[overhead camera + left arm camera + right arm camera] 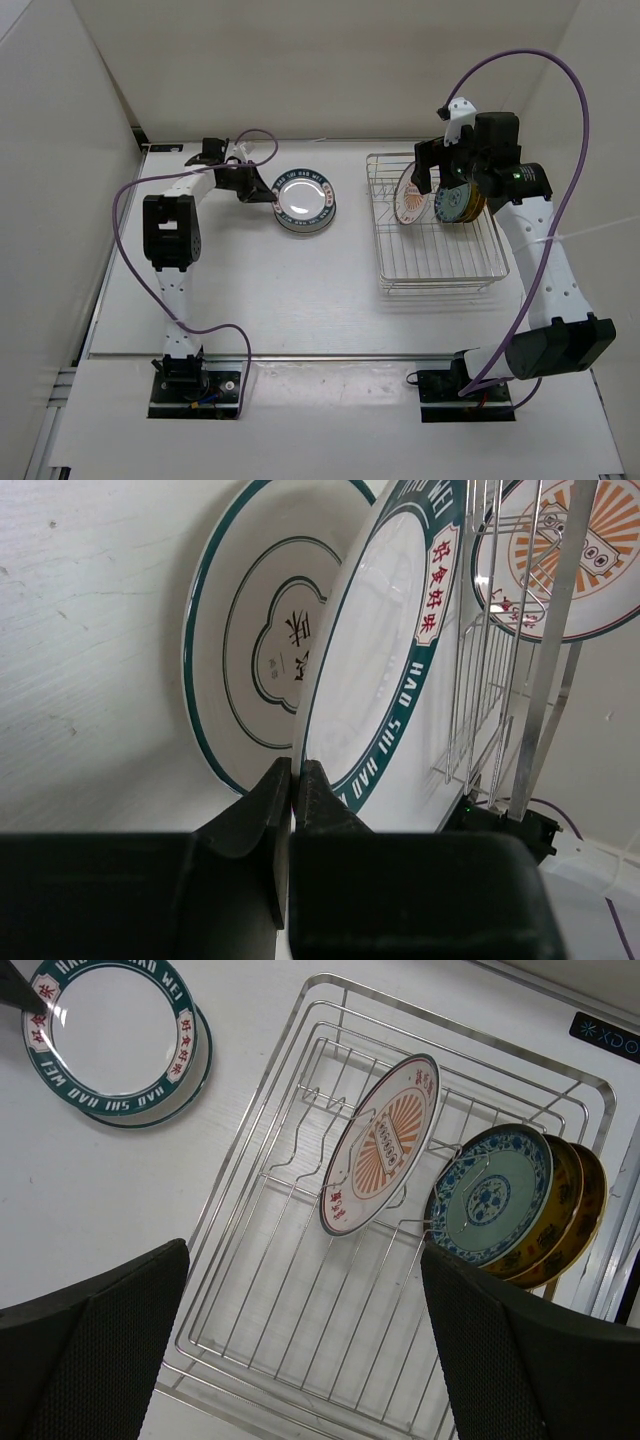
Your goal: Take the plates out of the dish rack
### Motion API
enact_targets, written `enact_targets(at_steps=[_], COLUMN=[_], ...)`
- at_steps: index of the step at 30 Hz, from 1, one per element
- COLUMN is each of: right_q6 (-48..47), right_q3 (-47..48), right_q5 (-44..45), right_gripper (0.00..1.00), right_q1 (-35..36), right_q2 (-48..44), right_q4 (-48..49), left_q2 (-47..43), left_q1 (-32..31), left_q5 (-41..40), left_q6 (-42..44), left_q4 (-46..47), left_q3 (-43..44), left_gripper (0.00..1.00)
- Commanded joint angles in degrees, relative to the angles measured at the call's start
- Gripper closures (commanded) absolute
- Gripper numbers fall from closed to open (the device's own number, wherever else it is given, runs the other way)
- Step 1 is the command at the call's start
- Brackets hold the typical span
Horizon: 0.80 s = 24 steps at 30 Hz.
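On the table left of centre, a white plate with a dark teal rim [303, 198] lies over a white plate with rings [250, 650]. My left gripper [252, 186] is shut on the near rim of the dark-rimmed plate [385, 670]; the fingertips [272, 785] pinch its edge. The chrome dish rack [445, 262] holds an orange-centred plate [385, 1145], a teal plate [495, 1195] and golden-yellow plates [578, 1205], all standing on edge. My right gripper [310, 1360] is open and empty above the rack [300, 1290], near the standing plates [410, 200].
White walls enclose the table on the left, back and right. A purple cable loops over the right arm [545, 270]. The left arm [172, 235] stretches along the table's left side. The rack's front half holds no plates.
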Motion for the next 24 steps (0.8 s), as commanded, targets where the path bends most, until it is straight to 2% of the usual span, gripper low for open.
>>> enact_targets(at_steps=[1, 12, 18, 24], right_q6=[-0.4, -0.4, -0.4, -0.4], right_q3=[0.9, 0.9, 0.4, 0.4], right_q5=[0.0, 0.0, -0.5, -0.5], right_gripper=[0.00, 0.00, 0.00, 0.00], right_q1=[-0.2, -0.2, -0.2, -0.2], right_q2=[-0.4, -1.0, -2.0, -2.5], right_q4=[1.5, 0.9, 0.9, 0.9], left_q2=[0.0, 1.0, 1.7, 2.2], left_q1=[0.3, -0.2, -0.2, -1.4], left_q5=[4.3, 3.6, 3.0, 2.0], left_q6=[-1.0, -1.6, -1.6, -1.6], left_q4=[1.2, 1.2, 0.7, 0.0], left_q3=[1.9, 1.4, 1.4, 2.5], left_gripper=[0.89, 0.89, 0.77, 0.71])
